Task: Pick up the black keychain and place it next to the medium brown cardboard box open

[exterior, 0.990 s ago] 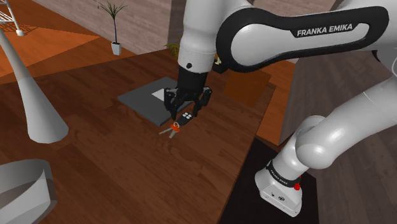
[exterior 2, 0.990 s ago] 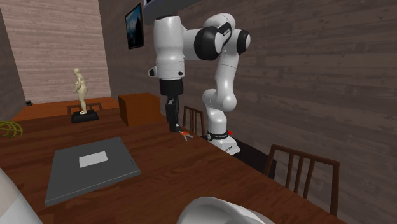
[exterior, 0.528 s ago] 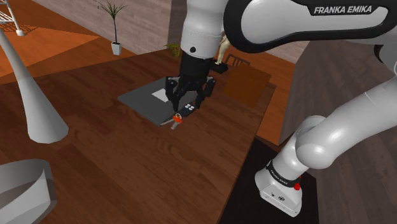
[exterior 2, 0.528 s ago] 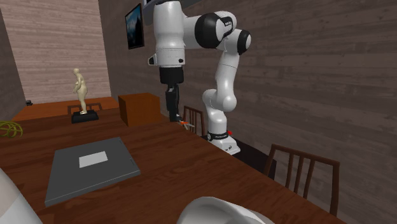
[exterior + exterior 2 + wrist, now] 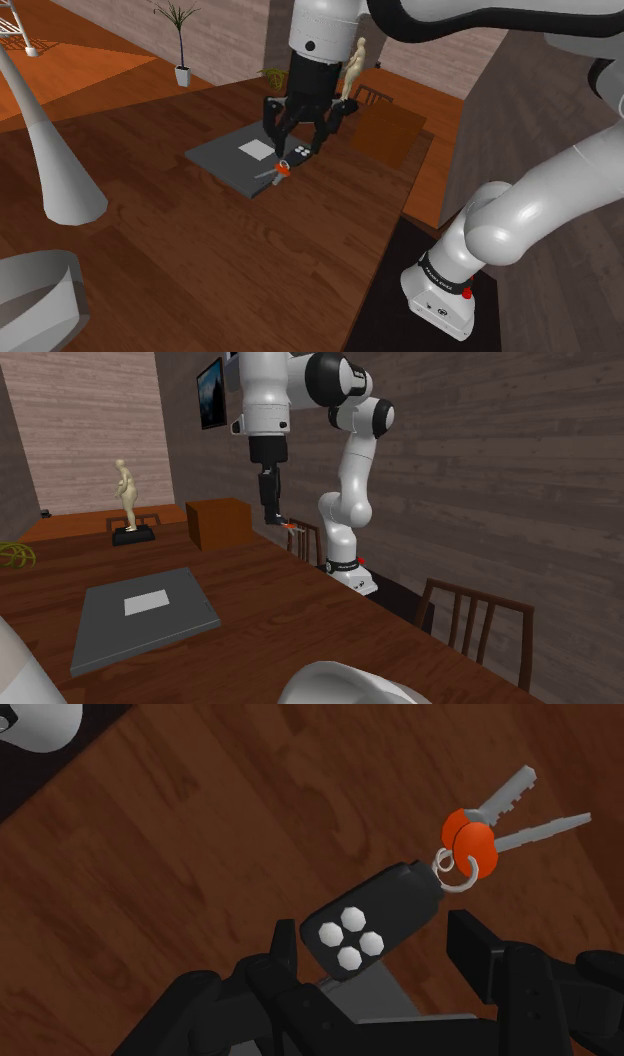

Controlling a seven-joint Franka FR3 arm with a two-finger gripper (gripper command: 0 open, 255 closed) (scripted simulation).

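Claw (image 5: pixel 298 149) grasps black keychain (image 5: pixel 378 917) by its fob, clear of worktop (image 5: pixel 200 250), keys trailing off one end; brown box (image 5: pixel 388 132) sits near, toward shoulder view's right.

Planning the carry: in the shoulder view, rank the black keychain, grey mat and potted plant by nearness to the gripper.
1. black keychain, clasped in the gripper.
2. grey mat, on the table, toward the view's left.
3. potted plant, far off by the back wall.

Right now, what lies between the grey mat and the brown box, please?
Only bare wooden tabletop, in the second exterior view; the end effector holds the black keychain aloft.
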